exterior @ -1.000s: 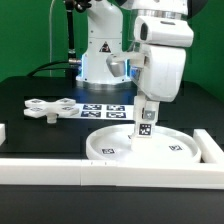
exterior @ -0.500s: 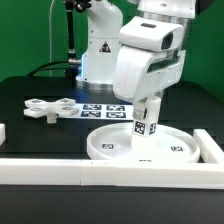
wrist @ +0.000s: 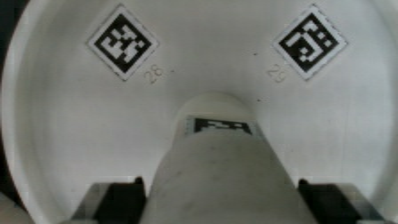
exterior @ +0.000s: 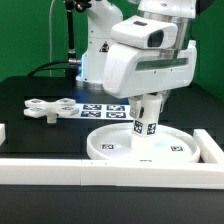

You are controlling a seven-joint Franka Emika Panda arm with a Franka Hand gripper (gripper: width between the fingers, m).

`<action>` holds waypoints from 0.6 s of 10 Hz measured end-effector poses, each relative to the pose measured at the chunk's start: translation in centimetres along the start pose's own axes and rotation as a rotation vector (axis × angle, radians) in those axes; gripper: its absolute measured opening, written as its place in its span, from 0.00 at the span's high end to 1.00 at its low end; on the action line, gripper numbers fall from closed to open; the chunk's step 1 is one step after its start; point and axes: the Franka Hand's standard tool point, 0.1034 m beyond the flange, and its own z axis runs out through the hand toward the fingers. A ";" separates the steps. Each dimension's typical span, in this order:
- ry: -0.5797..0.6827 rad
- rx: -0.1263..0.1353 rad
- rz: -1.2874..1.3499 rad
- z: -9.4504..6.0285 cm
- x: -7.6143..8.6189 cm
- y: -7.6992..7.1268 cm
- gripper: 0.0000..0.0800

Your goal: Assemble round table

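The large rimmed round disc (exterior: 145,146) lies flat at the front of the table, with tags on its surface. My gripper (exterior: 148,110) is shut on the short cylindrical leg (exterior: 146,118) and holds it near upright, with its lower end on or just above the disc's middle. In the wrist view the leg (wrist: 221,165) runs between the two dark fingers (wrist: 118,195) toward the disc (wrist: 214,60), which shows two tags. The flat cross-shaped lobed base (exterior: 48,107) lies on the black table at the exterior view's left, apart from the gripper.
White border rails run along the front edge (exterior: 110,172) and at the exterior view's right (exterior: 212,146). The marker board (exterior: 106,110) lies behind the disc. The robot's base (exterior: 100,50) stands at the back.
The arm's wrist has turned and the leg has stayed near upright, its lower end staying over the disc's middle.
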 end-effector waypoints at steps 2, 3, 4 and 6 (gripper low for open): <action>0.038 0.038 0.255 0.1 -0.1 0.1 0.49; 0.049 0.057 0.438 0.1 0.0 0.0 0.49; 0.042 0.059 0.536 0.1 0.0 -0.1 0.49; 0.035 0.059 0.676 0.1 0.0 -0.1 0.49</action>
